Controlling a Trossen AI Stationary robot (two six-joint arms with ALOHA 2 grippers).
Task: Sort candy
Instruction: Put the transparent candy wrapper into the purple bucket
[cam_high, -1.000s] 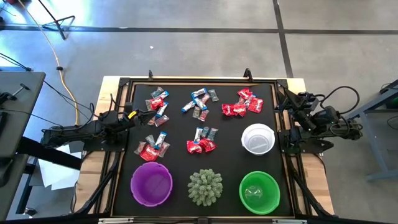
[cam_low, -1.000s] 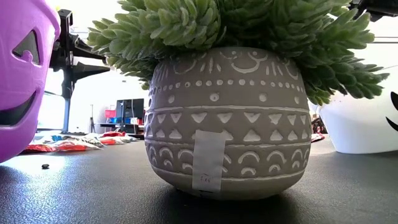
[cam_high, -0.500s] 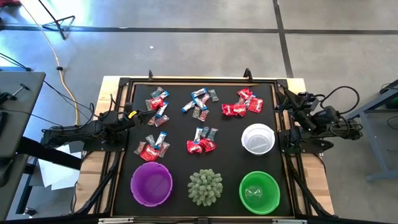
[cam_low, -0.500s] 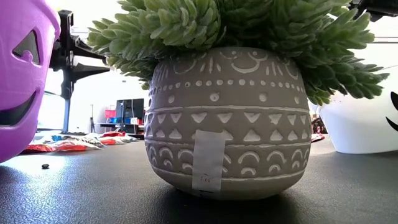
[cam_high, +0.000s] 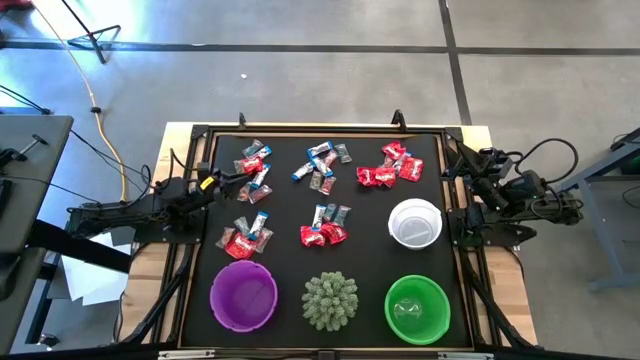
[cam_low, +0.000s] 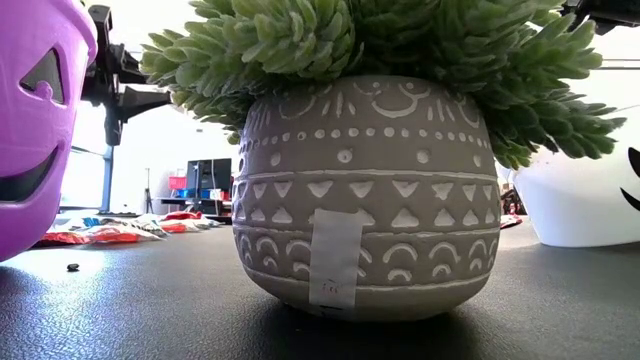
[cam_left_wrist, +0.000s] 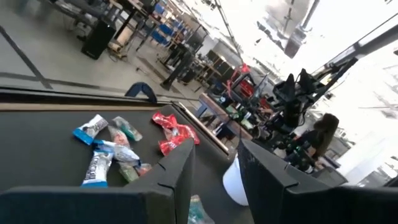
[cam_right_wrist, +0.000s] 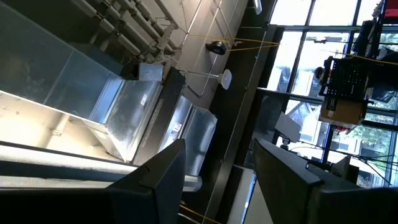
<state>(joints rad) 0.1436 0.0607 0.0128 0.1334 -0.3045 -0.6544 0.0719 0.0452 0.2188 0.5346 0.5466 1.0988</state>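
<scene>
Nothing looks sorted yet: the candy (cam_high: 322, 170) lies in five loose clusters on the black mat (cam_high: 290, 215), and the purple bowl (cam_high: 243, 295), the white bowl (cam_high: 414, 222) and the green bowl (cam_high: 417, 309) appear to hold no sweets, so I judge the whole job is left. The left gripper (cam_high: 238, 178) reaches in over the mat's left edge just beside the far-left cluster, jaws apart and holding nothing, while the right gripper (cam_right_wrist: 217, 180) waits off the right edge, jaws apart and empty too. No wrapper print is legible, and the pale tag on the patterned pot (cam_low: 365, 195) carries marks too small to read.
</scene>
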